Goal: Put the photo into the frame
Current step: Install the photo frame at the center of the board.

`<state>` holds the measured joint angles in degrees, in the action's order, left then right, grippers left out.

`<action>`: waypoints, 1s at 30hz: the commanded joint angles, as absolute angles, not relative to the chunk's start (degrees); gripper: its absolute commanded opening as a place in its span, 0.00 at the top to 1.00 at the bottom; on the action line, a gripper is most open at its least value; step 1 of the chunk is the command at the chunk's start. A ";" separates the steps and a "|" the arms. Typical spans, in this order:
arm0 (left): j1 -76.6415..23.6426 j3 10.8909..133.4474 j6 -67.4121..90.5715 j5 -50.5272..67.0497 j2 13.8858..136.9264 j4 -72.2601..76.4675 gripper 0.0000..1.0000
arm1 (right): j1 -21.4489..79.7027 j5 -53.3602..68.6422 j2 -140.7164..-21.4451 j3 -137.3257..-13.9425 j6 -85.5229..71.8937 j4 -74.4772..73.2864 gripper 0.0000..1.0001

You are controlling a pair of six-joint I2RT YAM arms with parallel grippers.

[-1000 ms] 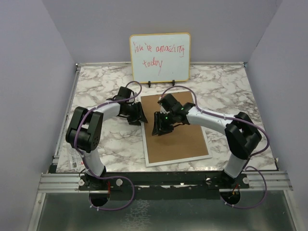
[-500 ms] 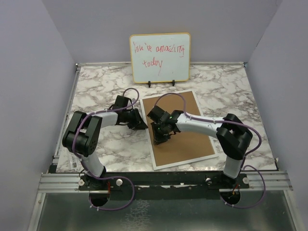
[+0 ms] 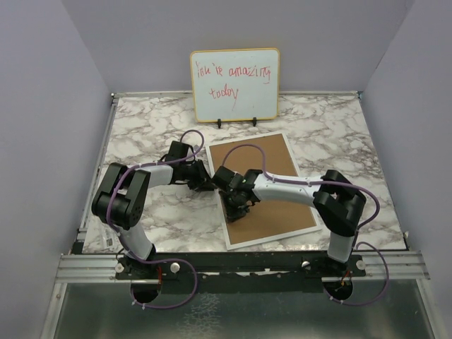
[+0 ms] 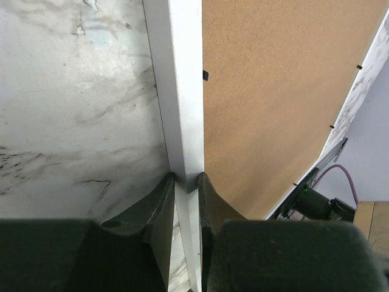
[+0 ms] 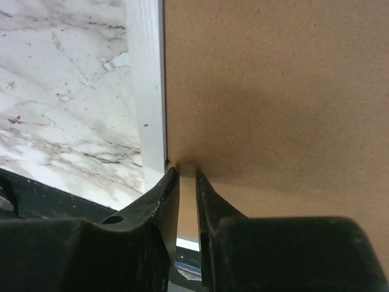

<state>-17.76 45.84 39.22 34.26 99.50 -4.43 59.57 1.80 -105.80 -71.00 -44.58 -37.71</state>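
Left gripper [image 4: 186, 177]: fingers clamped across the white rim [image 4: 176, 91] on the left side of the frame [image 3: 272, 235], marble tabletop [image 3: 141, 212] beside it.

Frame: lies flat, back upward, brown backing board [image 3: 275, 159] showing. It sits skewed between the tabletop's middle and near edge, right of centre.

Whiteboard [image 3: 234, 85]: upright at the far edge, red handwriting, just beyond the frame.

Right gripper [image 5: 186, 172]: fingers close, a thin gap between, tips at the seam of rim and backing board on the same side, nearer the near corner. Whether they pinch anything cannot be told.
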 commanded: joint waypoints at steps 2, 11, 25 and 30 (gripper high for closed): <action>-19.60 42.38 37.18 23.43 105.33 -13.86 0.90 | 59.94 -1.95 -108.00 -72.92 -45.88 -39.32 0.79; -19.60 42.54 37.00 23.45 106.07 -14.15 0.91 | 59.94 -1.16 -104.96 -70.89 -45.27 -34.82 0.71; -19.60 42.71 37.00 23.20 106.43 -14.41 0.90 | 59.94 1.58 -101.52 -67.92 -44.82 -30.75 0.81; -19.60 42.80 37.00 23.12 106.56 -14.50 0.90 | 59.94 3.01 -103.16 -68.16 -44.22 -30.99 0.81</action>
